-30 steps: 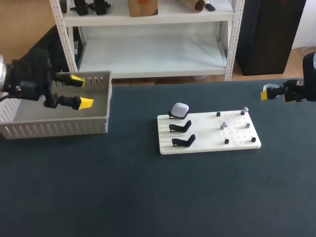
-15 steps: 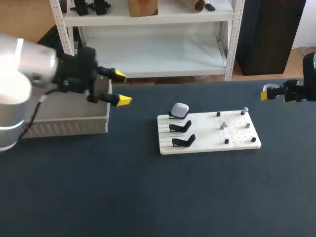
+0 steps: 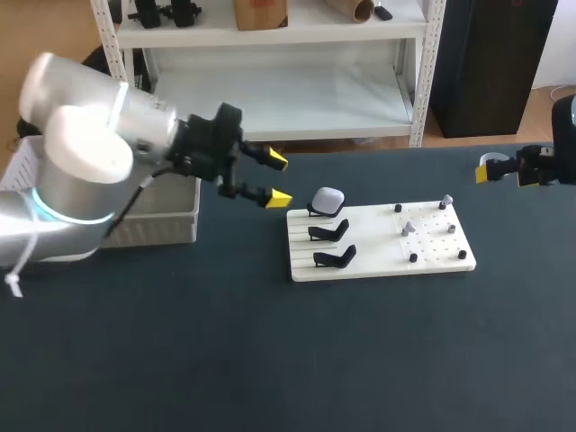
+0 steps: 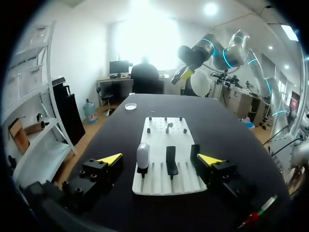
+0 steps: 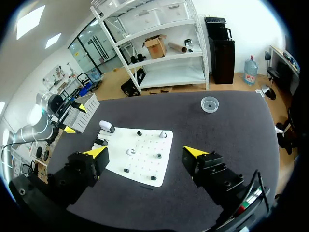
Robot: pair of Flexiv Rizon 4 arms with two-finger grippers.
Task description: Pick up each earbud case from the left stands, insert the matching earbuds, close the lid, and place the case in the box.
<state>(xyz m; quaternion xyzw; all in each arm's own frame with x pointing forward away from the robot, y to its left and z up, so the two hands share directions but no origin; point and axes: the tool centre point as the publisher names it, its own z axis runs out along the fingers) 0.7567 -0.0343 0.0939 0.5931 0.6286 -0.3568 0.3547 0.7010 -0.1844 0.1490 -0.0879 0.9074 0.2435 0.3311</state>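
A white earbud case [image 3: 328, 199] sits on the farthest of three black stands on the white board [image 3: 378, 263]. The two nearer stands [image 3: 330, 231] are bare. Small earbuds and pegs [image 3: 408, 228] dot the board's right half. My left gripper [image 3: 276, 180] hangs open just left of the board, level with the case. From the left wrist view, the case [image 4: 143, 154] lies just ahead of the open fingers [image 4: 110, 158]. My right gripper [image 3: 508, 171] is open at the table's far right edge, and its wrist view looks down on the board [image 5: 161, 166] from a distance.
A grey slatted box [image 3: 162, 225] stands at the far left, partly hidden behind my left arm. A small clear dish [image 5: 209, 103] rests on the table beyond the board, near my right gripper. Dark tabletop [image 3: 288, 360] stretches in front of the board.
My left arm has swung right, from over the grey box to just beside the board's stands, its fingers staying open. The right arm has not moved.
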